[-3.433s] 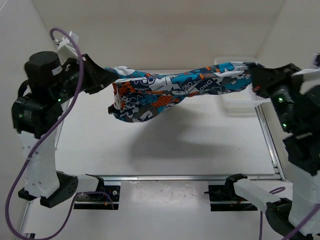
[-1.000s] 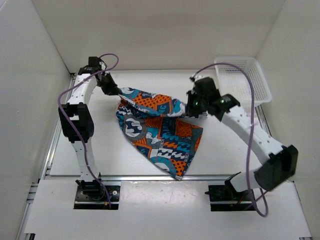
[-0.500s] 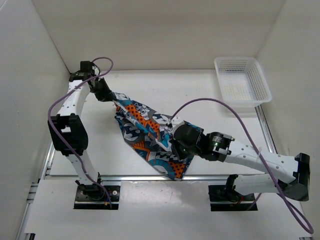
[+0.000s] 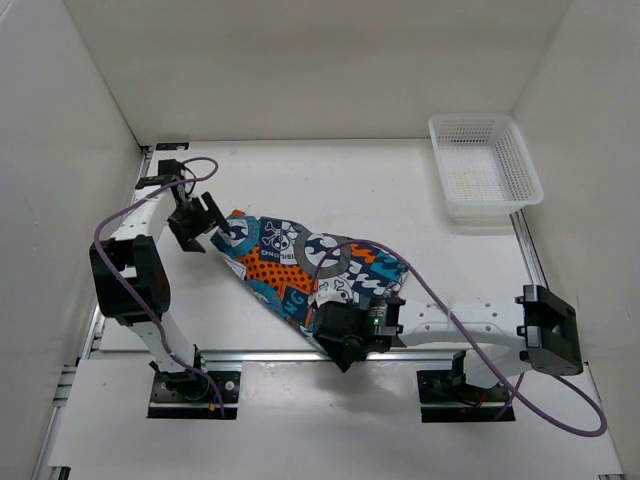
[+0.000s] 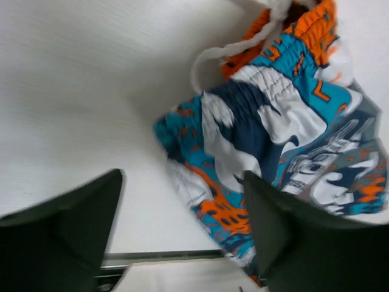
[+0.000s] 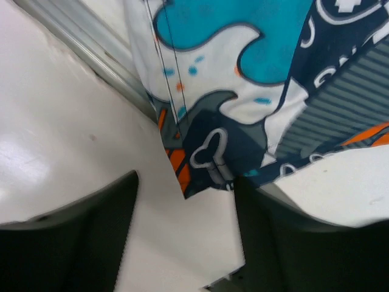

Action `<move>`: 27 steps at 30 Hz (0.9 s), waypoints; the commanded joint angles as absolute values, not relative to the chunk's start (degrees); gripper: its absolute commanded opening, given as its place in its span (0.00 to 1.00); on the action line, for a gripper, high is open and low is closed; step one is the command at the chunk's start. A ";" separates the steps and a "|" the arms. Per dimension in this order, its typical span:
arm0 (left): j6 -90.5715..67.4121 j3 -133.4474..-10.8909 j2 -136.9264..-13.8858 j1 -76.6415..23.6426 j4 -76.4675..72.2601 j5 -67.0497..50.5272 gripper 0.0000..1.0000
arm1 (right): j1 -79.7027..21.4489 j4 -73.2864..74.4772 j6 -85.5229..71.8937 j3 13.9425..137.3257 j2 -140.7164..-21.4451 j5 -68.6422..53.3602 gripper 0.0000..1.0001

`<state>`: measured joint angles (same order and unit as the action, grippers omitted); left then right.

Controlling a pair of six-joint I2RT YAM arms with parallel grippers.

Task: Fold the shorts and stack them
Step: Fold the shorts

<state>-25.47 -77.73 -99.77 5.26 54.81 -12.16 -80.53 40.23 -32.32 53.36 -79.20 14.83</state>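
The shorts (image 4: 305, 265), printed in blue, orange, teal and white, lie bunched flat on the table from the left middle down to the front rail. My left gripper (image 4: 207, 226) stands open at their left end, where the waistband (image 5: 267, 115) and a white drawstring (image 5: 243, 42) show. Its right finger (image 5: 298, 243) overlaps the fabric's edge and holds nothing. My right gripper (image 4: 340, 344) is open low at the front edge. A corner of the shorts (image 6: 200, 164) lies just past its fingertips (image 6: 79, 225), free of them.
A white mesh basket (image 4: 485, 165) stands at the back right corner. A metal rail (image 4: 420, 352) runs along the table's front edge, right by the right gripper, and shows in both wrist views (image 6: 91, 45) (image 5: 158, 258). White walls close in the left, back and right.
The right arm swept from the back right down to the front edge, pulling the shorts over. Both grippers, shut on the fabric before, have opened and let go. The left gripper dropped far.
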 commanded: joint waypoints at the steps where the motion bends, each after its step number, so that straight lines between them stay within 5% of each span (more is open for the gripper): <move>1: -26.02 -77.43 -98.17 7.55 52.56 -10.55 0.98 | -82.27 45.25 -34.18 56.24 -79.11 19.04 0.81; 5: -24.53 -78.05 -95.02 7.56 52.56 -10.02 0.97 | -81.04 48.77 -38.74 57.04 -73.67 25.47 0.87; 7: -23.30 -78.05 -95.01 7.56 52.56 -10.02 0.91 | -77.54 48.78 -40.07 57.04 -73.04 25.76 0.83; 10: -21.97 -76.73 -97.02 6.33 51.07 -10.72 0.95 | -68.93 49.31 -44.99 55.38 -71.73 21.81 0.78; 21: -20.13 -78.92 -110.30 -0.26 46.05 -14.41 1.00 | -26.21 30.00 -46.14 38.96 -68.55 -14.11 0.84; 23: -20.65 -79.54 -111.97 -0.96 46.05 -13.19 0.94 | -24.35 27.78 -45.35 38.14 -70.66 -16.43 0.82; 27: -21.88 -80.16 -112.68 -0.97 46.05 -10.64 0.66 | -24.35 25.32 -44.04 37.62 -75.40 -15.57 0.73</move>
<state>-21.69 -78.78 -112.73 -0.95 47.27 -12.82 -24.47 30.96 -45.30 37.60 -73.49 -10.57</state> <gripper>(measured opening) 0.690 0.746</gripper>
